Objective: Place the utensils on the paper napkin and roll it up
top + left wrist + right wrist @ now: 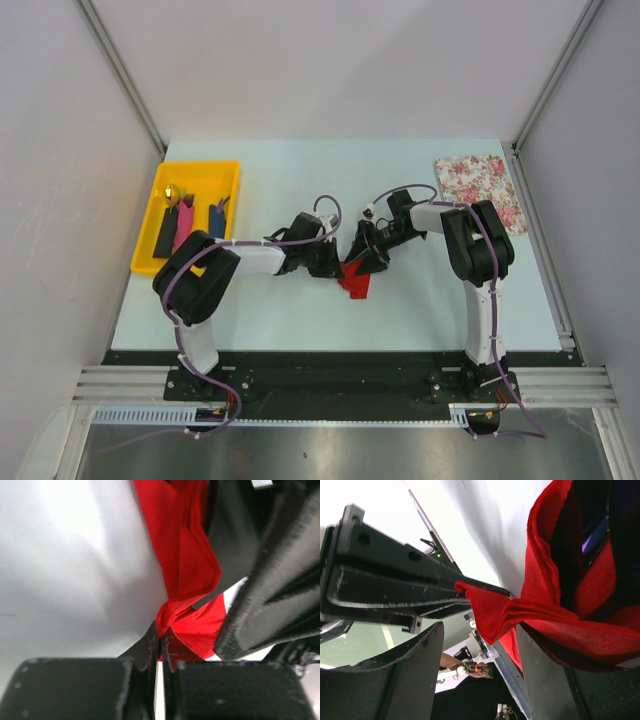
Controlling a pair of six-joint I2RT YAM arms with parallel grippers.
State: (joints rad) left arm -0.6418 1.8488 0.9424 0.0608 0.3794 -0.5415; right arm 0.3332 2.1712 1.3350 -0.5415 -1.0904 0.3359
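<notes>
The red paper napkin (353, 284) hangs crumpled between both grippers at the table's middle. My left gripper (161, 630) is shut on a bunched corner of the paper napkin (187, 580). My right gripper (480, 630) stands open just beside it, with the paper napkin (545, 615) draped against its right finger (555, 680). A blue-purple streak (594, 537) shows inside the fold; I cannot tell what it is. Utensils wrapped in black, pink and blue napkins lie in the yellow tray (200, 165). In the top view the left gripper (333, 266) and the right gripper (364, 260) nearly meet.
A white sheet with pink flowers (480, 190) lies at the table's far right corner. The yellow tray sits at the far left. Metal frame rails (120, 70) and grey walls close in the table on both sides.
</notes>
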